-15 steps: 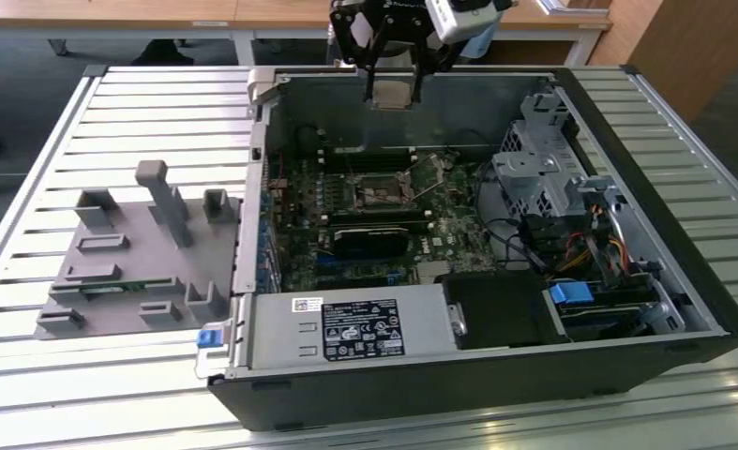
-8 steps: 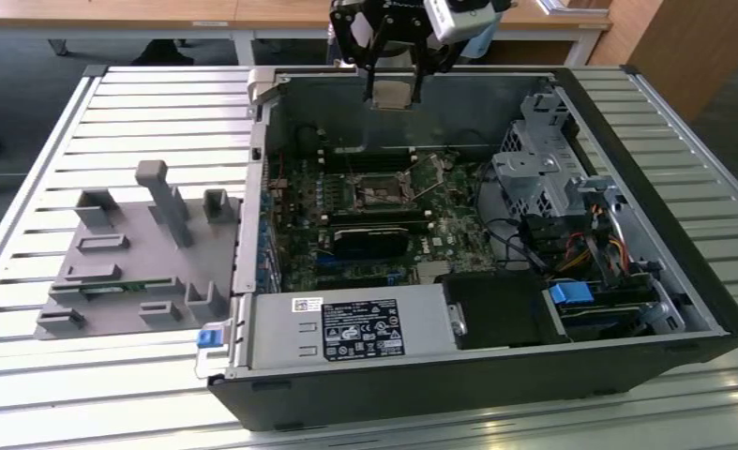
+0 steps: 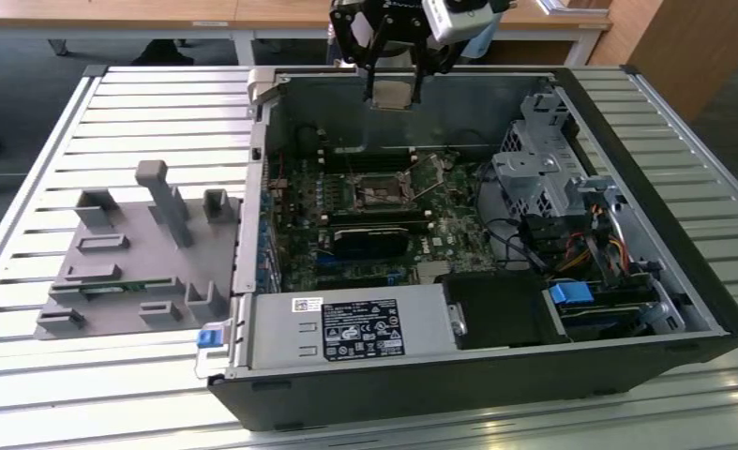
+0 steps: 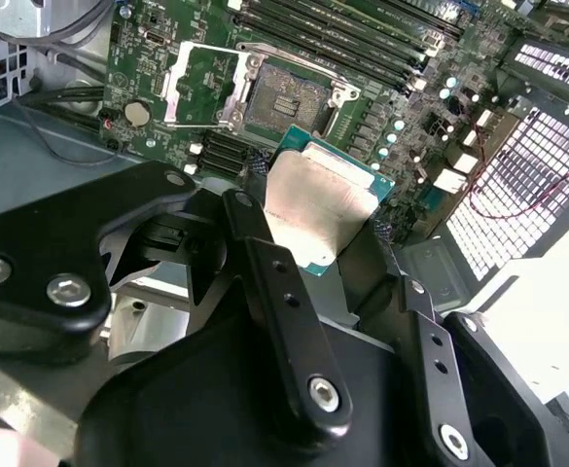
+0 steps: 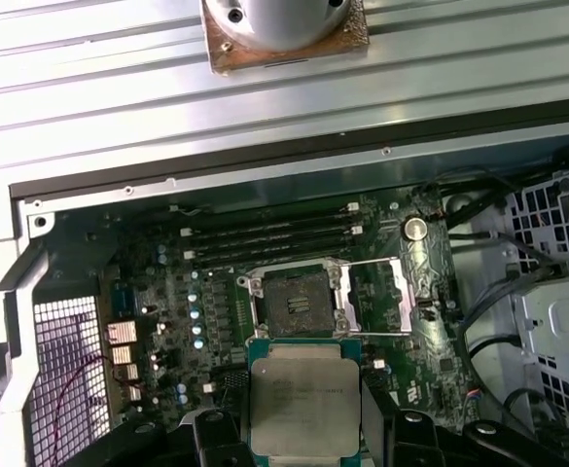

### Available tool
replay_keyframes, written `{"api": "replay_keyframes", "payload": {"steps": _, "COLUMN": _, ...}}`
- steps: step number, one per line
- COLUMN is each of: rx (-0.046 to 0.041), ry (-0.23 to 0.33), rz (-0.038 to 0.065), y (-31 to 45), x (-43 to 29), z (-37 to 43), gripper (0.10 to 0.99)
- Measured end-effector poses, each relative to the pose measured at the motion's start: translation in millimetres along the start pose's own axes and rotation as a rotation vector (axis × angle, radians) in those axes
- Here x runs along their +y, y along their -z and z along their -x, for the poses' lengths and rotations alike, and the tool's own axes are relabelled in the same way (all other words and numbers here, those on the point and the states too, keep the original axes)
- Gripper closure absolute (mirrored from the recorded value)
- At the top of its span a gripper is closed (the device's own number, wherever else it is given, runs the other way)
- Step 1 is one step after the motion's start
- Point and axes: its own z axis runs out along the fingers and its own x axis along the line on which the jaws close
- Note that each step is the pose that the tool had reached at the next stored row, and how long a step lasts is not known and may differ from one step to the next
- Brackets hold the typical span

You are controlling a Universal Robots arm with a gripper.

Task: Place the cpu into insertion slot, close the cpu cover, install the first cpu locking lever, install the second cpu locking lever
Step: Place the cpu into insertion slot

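My gripper point(image 3: 391, 94) hangs high above the open computer case, shut on the cpu point(image 3: 394, 96), a flat square chip with a tan-silver face. In both wrist views the cpu point(image 4: 318, 209) point(image 5: 303, 399) sits between the black fingers point(image 4: 265, 263), well above the motherboard. Below it, the insertion slot point(image 5: 294, 300) point(image 4: 279, 97) point(image 3: 379, 195) lies bare, a dark square socket with a pale rim. The cpu cover point(image 5: 398, 292) point(image 4: 172, 92) is flipped open beside the socket. A thin wire locking lever point(image 4: 294, 60) runs along the socket's edge, unlatched.
Long black memory slots point(image 5: 265, 233) lie beside the socket. A power supply point(image 3: 343, 330), drive cage point(image 3: 537, 169) and cables point(image 3: 581, 248) stand in the case. A grey fixture tray point(image 3: 131, 262) rests on the slatted table at the exterior view's left.
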Motion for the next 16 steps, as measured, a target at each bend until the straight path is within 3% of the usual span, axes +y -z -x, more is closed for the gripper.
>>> {"api": "replay_keyframes", "payload": {"steps": 16, "rx": -0.0048, "ry": -0.052, "rz": 0.001, "y": -0.8, "x": -0.1, "z": 0.0, "gripper": 0.545}}
